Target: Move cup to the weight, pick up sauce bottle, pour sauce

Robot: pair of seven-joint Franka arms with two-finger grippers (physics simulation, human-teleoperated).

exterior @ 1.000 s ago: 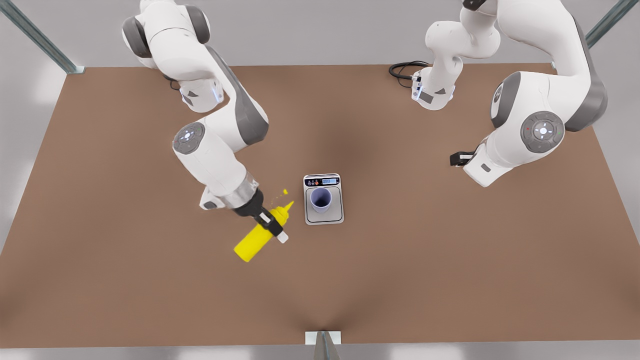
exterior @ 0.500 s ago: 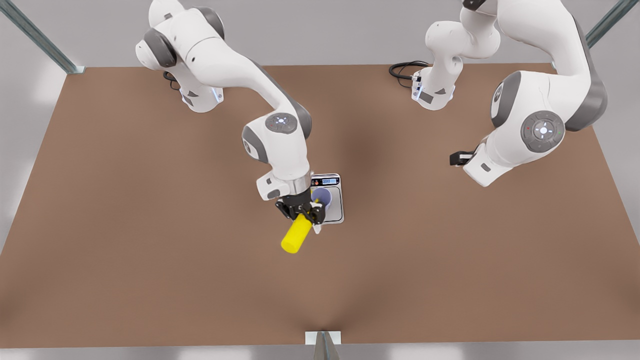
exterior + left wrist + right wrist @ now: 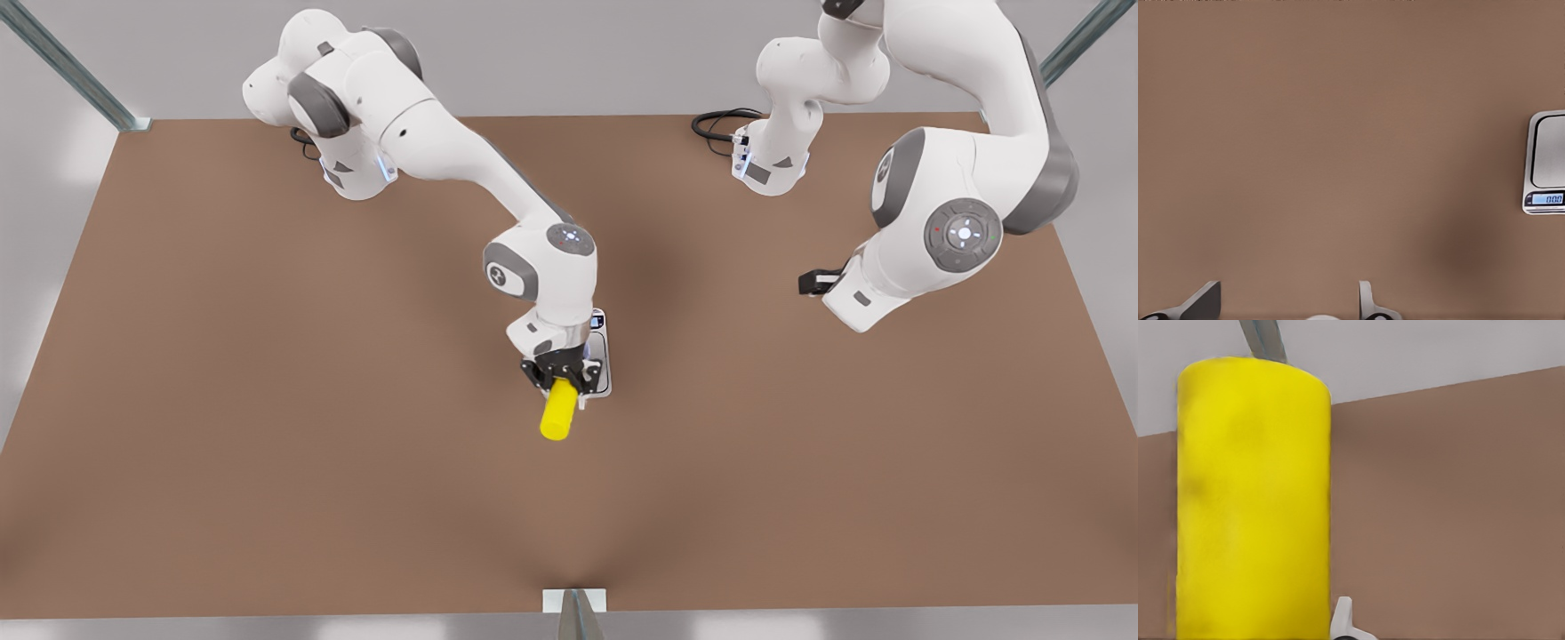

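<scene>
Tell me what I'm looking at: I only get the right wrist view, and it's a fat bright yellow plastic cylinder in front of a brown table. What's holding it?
Observer: The front view shows the right gripper shut on it. It is a bright yellow plastic squeeze bottle, with its flat base pointing away from the arm.
Operator: Holding it over what?
Observer: Over a flat silver-grey digital kitchen scale; the wrist covers most of it.
Operator: And the other arm?
Observer: It waits at the front view's right. The left gripper is open above the brown table.
</scene>
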